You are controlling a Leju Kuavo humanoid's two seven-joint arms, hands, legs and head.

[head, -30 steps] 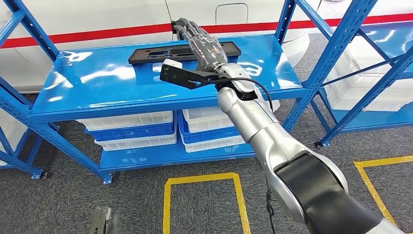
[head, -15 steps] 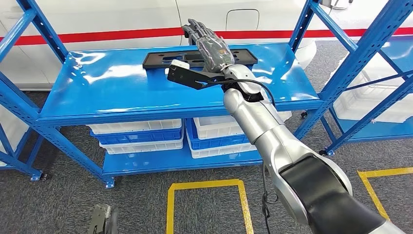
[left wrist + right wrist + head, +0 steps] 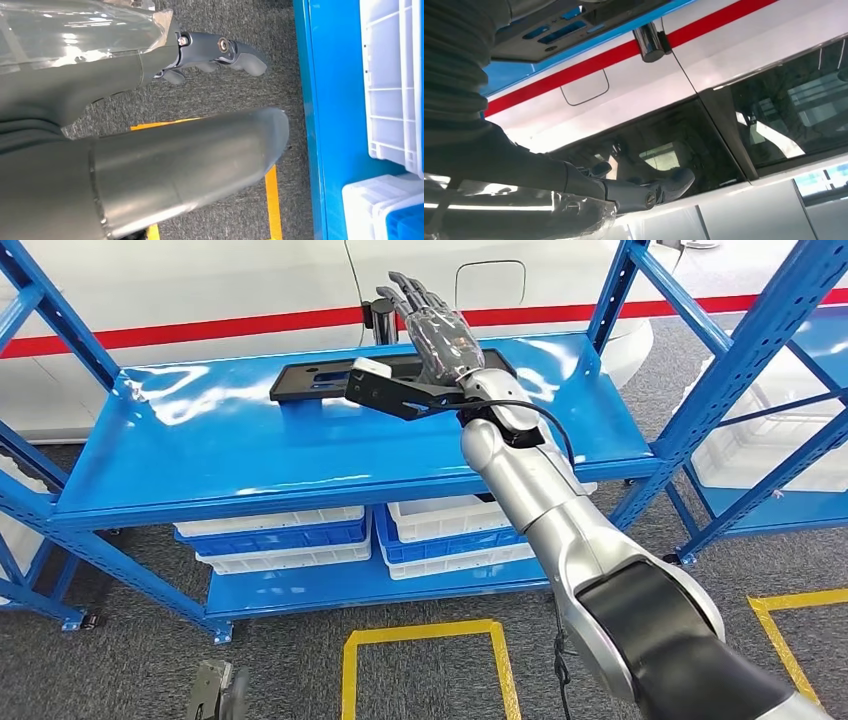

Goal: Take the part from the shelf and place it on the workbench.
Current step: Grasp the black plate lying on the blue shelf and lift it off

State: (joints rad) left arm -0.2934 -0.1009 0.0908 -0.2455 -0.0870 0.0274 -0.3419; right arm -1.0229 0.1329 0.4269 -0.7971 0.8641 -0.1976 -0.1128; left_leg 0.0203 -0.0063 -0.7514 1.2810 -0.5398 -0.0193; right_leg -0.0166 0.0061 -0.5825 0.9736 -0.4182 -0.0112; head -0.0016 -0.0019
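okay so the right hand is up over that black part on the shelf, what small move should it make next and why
Probably lower the right hand onto the black part. The hand hovers above the part's right end with fingers spread and holding nothing, while the part lies flat on the blue shelf, ungrasped.

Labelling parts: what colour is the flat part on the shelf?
Black part, clearest in the head view.

A black part (image 3: 330,379) lies on the glossy blue shelf (image 3: 250,450).
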